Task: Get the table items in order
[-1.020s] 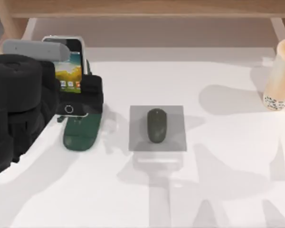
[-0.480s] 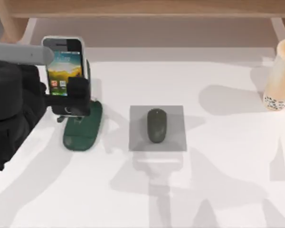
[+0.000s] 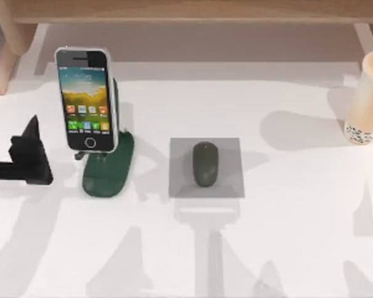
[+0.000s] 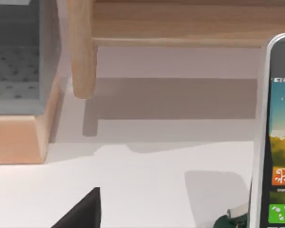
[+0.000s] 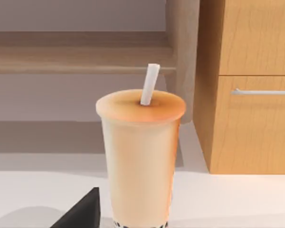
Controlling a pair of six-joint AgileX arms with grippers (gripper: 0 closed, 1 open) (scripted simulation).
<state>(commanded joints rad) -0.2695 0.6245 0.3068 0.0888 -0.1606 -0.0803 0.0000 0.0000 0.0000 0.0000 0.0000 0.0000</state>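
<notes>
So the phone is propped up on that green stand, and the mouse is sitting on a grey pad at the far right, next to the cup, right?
Not quite. The mouse does sit on the grey pad, but near the middle of the table, well apart from the cup at the right edge, as the top view shows. The phone is indeed propped on the green stand.

The top view's right edge cuts the cup [image 3: 368,99], and its left edge crops the left hand [image 3: 31,158]
</notes>
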